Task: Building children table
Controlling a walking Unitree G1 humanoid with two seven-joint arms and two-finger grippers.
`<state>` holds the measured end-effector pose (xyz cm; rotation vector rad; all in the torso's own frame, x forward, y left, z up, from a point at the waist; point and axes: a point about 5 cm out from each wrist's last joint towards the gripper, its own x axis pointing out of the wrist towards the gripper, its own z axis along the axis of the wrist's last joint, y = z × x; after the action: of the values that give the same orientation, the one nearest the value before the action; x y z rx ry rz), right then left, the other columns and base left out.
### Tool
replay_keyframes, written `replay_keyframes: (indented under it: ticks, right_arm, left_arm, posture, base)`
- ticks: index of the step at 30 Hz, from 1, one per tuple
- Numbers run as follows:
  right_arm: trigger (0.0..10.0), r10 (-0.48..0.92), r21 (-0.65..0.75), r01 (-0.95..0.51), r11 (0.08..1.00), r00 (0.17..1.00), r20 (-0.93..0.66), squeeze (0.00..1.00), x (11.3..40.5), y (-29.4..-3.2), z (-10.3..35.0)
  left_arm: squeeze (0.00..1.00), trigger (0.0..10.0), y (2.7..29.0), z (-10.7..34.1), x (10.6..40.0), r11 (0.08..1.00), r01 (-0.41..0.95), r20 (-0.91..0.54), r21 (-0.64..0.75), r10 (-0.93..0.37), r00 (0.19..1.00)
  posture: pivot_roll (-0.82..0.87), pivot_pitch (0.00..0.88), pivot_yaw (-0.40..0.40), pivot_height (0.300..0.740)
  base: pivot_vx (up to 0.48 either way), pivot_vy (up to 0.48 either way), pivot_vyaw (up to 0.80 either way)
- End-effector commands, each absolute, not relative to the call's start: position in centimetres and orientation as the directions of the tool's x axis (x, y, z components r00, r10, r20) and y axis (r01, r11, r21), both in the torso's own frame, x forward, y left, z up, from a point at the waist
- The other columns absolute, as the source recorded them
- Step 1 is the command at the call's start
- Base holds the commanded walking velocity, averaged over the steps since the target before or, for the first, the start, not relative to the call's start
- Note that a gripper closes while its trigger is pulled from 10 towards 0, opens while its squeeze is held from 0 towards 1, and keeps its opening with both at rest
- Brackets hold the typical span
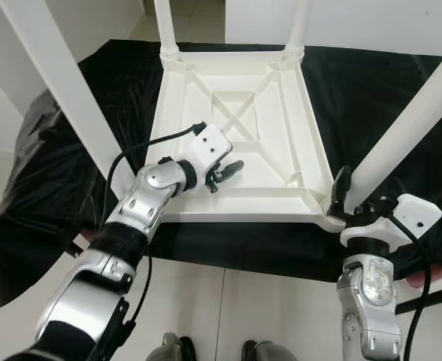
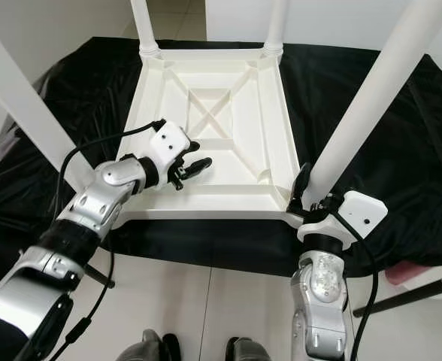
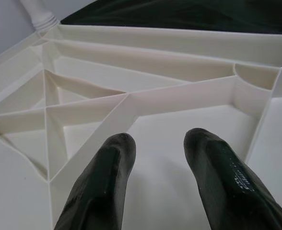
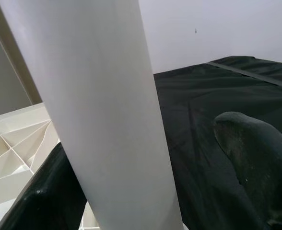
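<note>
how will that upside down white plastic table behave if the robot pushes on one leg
The upside-down white plastic table looks hollow and ribbed, so probably light. On the black cloth it may slide. The tall white leg between the right gripper fingers could flex slightly.

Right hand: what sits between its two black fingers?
The white table leg stands between the right hand's fingers, seen in the right wrist view.

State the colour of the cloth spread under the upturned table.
Black. The cloth under the white table shows best in the left eye view.
</note>
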<state>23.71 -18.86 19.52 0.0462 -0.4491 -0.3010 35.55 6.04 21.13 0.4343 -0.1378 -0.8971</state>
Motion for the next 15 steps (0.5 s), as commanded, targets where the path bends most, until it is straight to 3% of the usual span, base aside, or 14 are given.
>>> replay_keyframes:
  ticks: [1,12,15]
  right_arm:
    - [10.0,-0.299,0.113,0.277,0.954,0.856,0.422,0.00,23.4,-19.0,19.5]
    - [10.0,-0.227,0.136,0.185,0.973,0.864,0.449,0.00,23.1,-18.7,20.2]
    - [10.0,-0.128,0.145,0.064,0.987,0.865,0.486,0.00,22.5,-18.8,21.5]
  left_arm:
    - [0.00,10.0,6.4,21.0,35.4,0.544,0.730,-0.069,0.414,-0.781,0.621]
    - [0.00,10.0,6.2,22.0,34.6,0.546,0.731,-0.033,0.410,-0.792,0.609]
    - [0.00,10.0,6.1,23.0,33.5,0.615,0.728,0.041,0.304,-0.772,0.634]
  posture:
    - [-0.06,0.161,0.038,0.740]
    - [-0.04,0.165,0.028,0.740]
    - [-0.04,0.175,0.029,0.740]
  base:
    - [0.000,0.000,0.00]
    - [0.000,0.000,0.00]
    - [0.000,0.000,0.00]
